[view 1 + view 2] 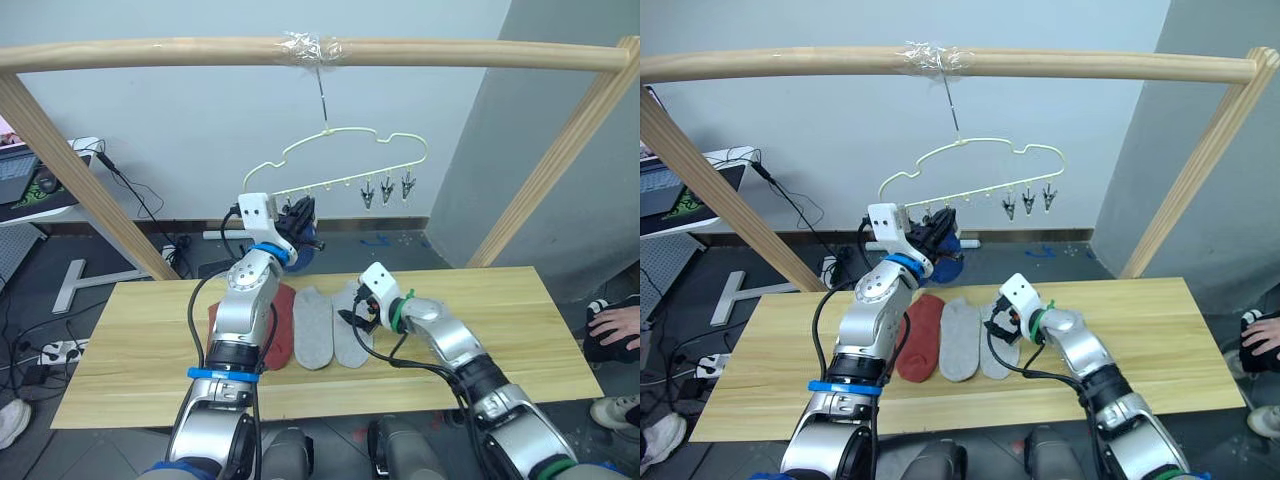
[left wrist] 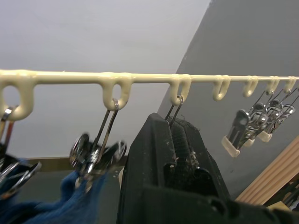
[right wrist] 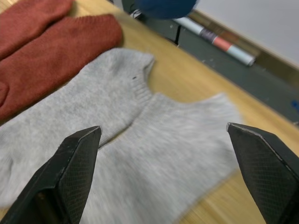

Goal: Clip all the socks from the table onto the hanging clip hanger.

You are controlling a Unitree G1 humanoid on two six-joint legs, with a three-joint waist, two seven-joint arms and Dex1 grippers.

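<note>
No writing can be read. The left gripper (image 2: 180, 140) is pressed together on a metal clip (image 2: 174, 108) of the wire clip hanger (image 1: 345, 160). The right gripper (image 3: 168, 154) is spread above knit grey socks (image 3: 154, 140) on the plank table (image 1: 500, 330).

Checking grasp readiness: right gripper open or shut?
Open. The right gripper has its two black fingers spread wide apart, poised over a grey sock lying flat on the table, nothing between them.

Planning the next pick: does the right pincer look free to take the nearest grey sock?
Probably yes. The right pincer hangs open directly over the grey sock, which lies flat on the table with nothing on top of it.
</note>
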